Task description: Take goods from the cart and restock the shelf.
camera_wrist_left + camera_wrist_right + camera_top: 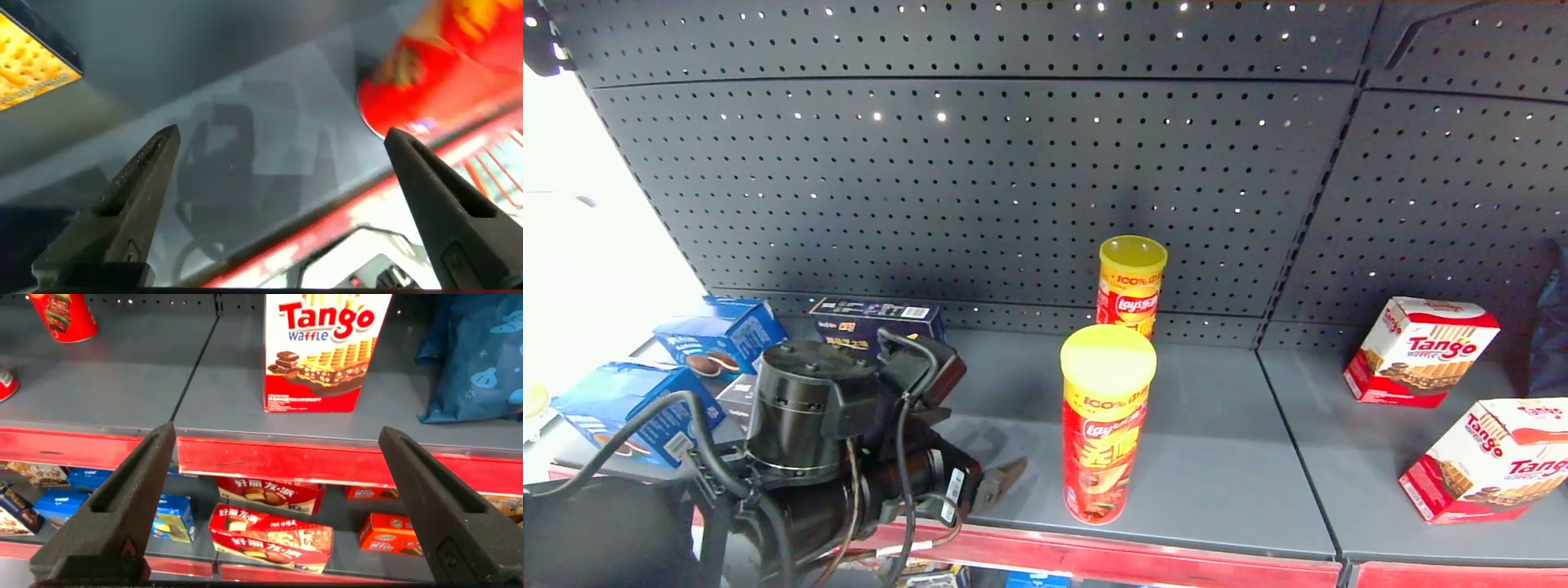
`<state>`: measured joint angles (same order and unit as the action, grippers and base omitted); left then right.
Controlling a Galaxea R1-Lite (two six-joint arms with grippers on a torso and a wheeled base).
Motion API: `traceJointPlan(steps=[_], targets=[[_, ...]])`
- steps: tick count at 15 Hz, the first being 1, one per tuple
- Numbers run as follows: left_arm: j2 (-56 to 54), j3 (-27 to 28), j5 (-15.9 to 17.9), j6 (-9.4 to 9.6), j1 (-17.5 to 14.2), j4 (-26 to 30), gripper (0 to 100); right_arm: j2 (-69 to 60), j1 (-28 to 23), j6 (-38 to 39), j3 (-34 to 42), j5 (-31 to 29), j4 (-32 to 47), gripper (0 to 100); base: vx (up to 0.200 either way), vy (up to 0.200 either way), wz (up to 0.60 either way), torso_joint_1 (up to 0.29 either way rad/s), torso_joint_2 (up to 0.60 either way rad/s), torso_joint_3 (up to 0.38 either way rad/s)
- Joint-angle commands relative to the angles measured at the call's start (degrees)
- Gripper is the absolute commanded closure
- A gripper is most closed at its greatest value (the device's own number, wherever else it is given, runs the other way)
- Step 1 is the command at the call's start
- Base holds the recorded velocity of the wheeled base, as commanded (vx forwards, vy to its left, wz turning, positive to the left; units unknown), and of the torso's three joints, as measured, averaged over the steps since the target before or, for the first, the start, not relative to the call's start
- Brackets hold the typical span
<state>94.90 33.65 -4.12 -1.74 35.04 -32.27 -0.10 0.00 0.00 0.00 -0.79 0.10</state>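
right wrist view: red boxes (274, 537) (below the shelf edge (327, 464)) between spread jaws.

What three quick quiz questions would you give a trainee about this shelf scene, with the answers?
1. True or false: the left end effector is shut.
2. Multiple choice: how many chip cans stand upright on the shelf in the head view? A one, B two, C four.
3. Fill in: the cans' lids are ____.

Key
1. False. It is open and holds nothing.
2. B. One stands near the red front edge, the other behind it by the back wall.
3. Yellow.
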Motion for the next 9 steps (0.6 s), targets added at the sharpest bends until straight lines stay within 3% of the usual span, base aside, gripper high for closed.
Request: traceJointPlan(steps=[1,3,9], targets=[[3.1,2.7,-2.3,-1.86,1.2,0.0,0,0.1,0.0,0.0,0.0,0.0,0.0,0,0.000,0.000,0.00,0.000,0.00,0.000],[4.2,3.4,-3.6,-3.35,2.1,0.0,0,0.1,0.0,0.0,0.0,0.0,0.0,0,0.000,0.000,0.00,0.000,0.00,0.000],[4.9,4.0,-3.6,-3.09,3.8,0.2,0,0.1,0.0,0.0,0.0,0.0,0.0,0,0.000,0.000,0.00,0.000,0.00,0.000]])
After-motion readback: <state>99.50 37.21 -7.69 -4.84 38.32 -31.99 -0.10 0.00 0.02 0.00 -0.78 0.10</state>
